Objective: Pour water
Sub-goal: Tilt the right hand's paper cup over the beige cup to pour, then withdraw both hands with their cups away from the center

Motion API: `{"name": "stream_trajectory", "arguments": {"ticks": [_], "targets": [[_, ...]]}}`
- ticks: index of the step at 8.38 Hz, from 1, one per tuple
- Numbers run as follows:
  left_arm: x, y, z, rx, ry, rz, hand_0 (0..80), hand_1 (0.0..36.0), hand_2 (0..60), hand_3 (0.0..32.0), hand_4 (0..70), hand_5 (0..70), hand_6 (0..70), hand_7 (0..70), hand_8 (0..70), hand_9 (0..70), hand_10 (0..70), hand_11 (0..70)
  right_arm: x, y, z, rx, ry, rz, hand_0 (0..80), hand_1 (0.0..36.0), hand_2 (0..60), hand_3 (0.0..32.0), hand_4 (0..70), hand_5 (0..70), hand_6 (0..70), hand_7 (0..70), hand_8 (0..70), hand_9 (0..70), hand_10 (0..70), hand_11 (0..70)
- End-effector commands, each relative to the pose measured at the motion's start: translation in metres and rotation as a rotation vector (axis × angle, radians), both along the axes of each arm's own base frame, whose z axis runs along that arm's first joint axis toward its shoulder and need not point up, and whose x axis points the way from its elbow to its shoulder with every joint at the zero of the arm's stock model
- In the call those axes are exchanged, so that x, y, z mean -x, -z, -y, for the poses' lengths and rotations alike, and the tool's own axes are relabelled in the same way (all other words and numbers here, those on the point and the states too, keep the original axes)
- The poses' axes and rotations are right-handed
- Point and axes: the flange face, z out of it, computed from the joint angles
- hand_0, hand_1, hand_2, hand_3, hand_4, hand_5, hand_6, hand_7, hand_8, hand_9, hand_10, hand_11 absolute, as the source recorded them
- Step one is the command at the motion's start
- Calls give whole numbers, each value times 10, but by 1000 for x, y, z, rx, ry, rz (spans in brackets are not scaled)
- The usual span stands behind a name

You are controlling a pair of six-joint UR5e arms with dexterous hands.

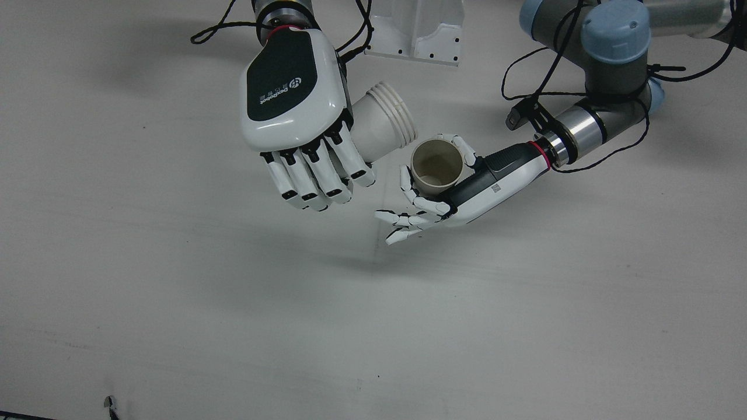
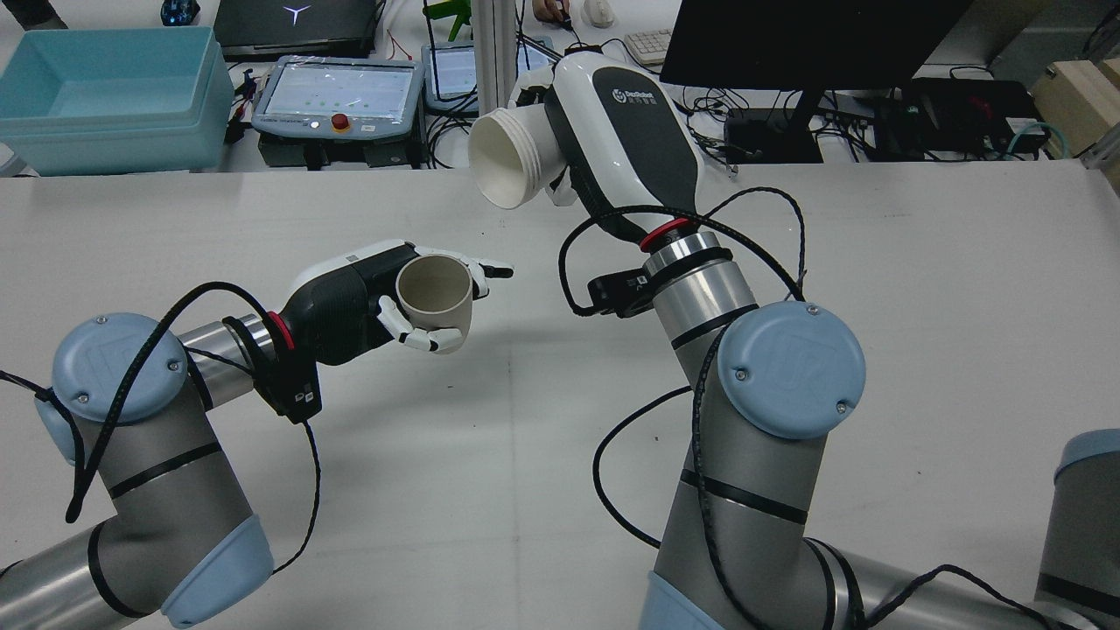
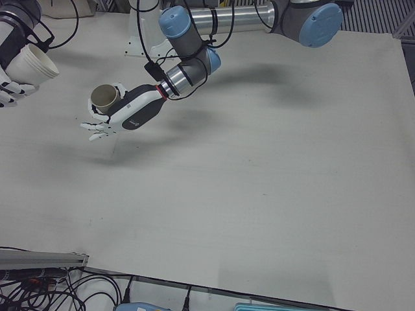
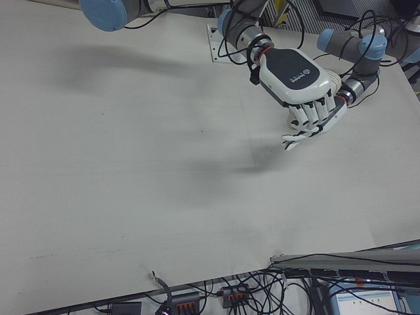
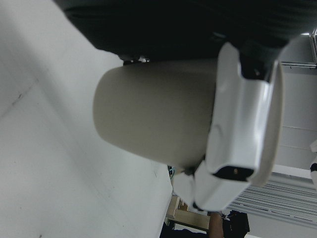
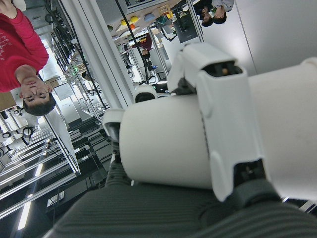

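Observation:
My left hand (image 1: 474, 185) is shut on an upright beige cup (image 1: 436, 166) and holds it above the table; the rear view shows this hand (image 2: 350, 302) and cup (image 2: 435, 293) left of centre. My right hand (image 1: 297, 111) is shut on a white ribbed paper cup (image 1: 385, 119). That cup lies tilted on its side, higher up, with its mouth towards the beige cup and its rim close to it. In the rear view the white cup (image 2: 506, 157) points left from the right hand (image 2: 626, 140). The beige cup's inside looks mostly bare. No water stream shows.
A white mounting bracket (image 1: 417, 32) stands at the table's robot side. Beyond the far edge are a blue bin (image 2: 105, 92), a teach pendant (image 2: 337, 92) and a monitor (image 2: 805, 39). Black cables hang off both wrists. A person in red (image 6: 22, 54) shows in the right hand view.

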Motion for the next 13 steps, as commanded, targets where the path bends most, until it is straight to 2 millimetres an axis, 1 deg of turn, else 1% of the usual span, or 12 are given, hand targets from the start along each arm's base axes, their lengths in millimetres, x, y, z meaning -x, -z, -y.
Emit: {"name": "stream_trajectory", "arguments": {"ticks": [1,2,3,4,5,7,8,9,10,11,12,13], "targets": [[16,-60,-3,11,12,8,800,360,600,0,700,700,233,168,80,63,75,140,-85,-52,-28,-39,49,277,800,360,600,0,700,700,700,700,462,562,427,624],[26,-103,-8,17,18,15,800,360,600,0,700,700,225,167,78,63,77,143,-107,-78,-33,-22,95,390,800,360,600,0,700,700,700,700,492,590,492,700],[57,-165,-11,37,52,36,800,360,600,0,700,700,220,166,75,64,80,148,-134,-125,-27,29,139,537,800,360,600,0,700,700,700,700,506,605,523,700],[100,-226,-3,49,111,46,800,360,600,0,700,700,214,163,73,64,82,148,-153,-176,-25,94,181,672,800,360,600,0,700,700,700,700,528,630,562,700],[144,-284,-5,66,164,63,800,360,600,0,700,700,219,165,75,67,86,153,-169,-230,-9,163,185,768,800,360,600,0,700,700,700,700,543,640,573,700],[204,-362,-13,86,246,87,800,360,600,0,700,700,218,168,78,74,89,156,-177,-352,28,313,176,1033,800,360,600,0,700,700,700,700,576,679,621,700],[218,-383,-17,92,288,97,800,360,600,0,700,700,211,165,76,74,90,156,-197,-359,39,298,162,1022,800,360,600,0,700,700,700,700,611,700,641,700],[232,-404,-28,113,337,99,753,360,600,0,700,700,196,159,70,70,88,152,-206,-381,40,295,162,1010,800,354,600,0,700,700,700,700,635,700,657,700],[241,-429,-37,136,352,124,704,360,600,0,700,700,178,148,59,58,78,134,-203,-415,50,298,152,1007,712,322,600,0,700,700,700,700,666,700,683,700],[241,-460,-39,136,354,144,692,360,600,0,700,700,181,149,58,56,75,131,-198,-446,54,318,141,993,677,312,600,0,700,700,700,700,691,700,700,700],[242,-471,-40,120,362,173,683,360,600,0,700,700,188,152,61,58,77,133,-193,-475,60,324,139,989,692,317,600,0,700,700,700,700,693,700,700,700],[243,-476,-41,111,365,186,664,360,600,0,700,700,183,149,60,57,77,133,-190,-489,63,315,146,1000,668,313,600,0,700,700,700,700,699,700,700,700]]}}
